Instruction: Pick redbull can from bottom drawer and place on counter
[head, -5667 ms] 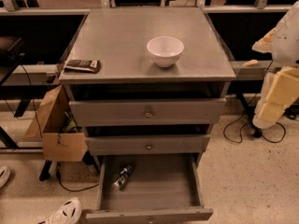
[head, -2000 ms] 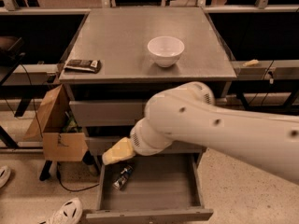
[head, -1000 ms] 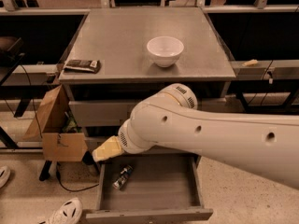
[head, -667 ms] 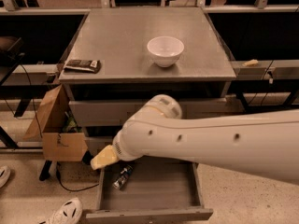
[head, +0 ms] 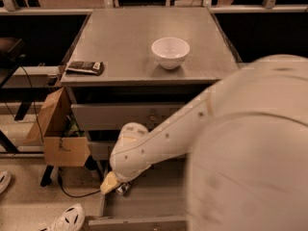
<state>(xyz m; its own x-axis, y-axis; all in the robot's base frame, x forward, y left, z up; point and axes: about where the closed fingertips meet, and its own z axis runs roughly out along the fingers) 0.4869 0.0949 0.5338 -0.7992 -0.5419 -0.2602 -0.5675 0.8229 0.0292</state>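
Observation:
The bottom drawer (head: 144,203) stands pulled open at the lower edge of the view. The redbull can (head: 123,189) lies in its back left corner, mostly hidden; only a small silver and dark part shows. My gripper (head: 110,183) hangs on the end of the big white arm, down at the drawer's left side and right over the can. Whether it touches the can does not show. The counter (head: 125,40) is the grey cabinet top above.
A white bowl (head: 170,52) stands on the counter at the middle right, and a flat dark packet (head: 84,67) lies at its front left corner. A cardboard box (head: 57,136) leans left of the cabinet. White shoes (head: 65,219) lie on the floor. My arm hides the right half.
My arm has swung in from the right and reached down and left, bringing the gripper low into the open bottom drawer, onto the can. The can has stayed in place.

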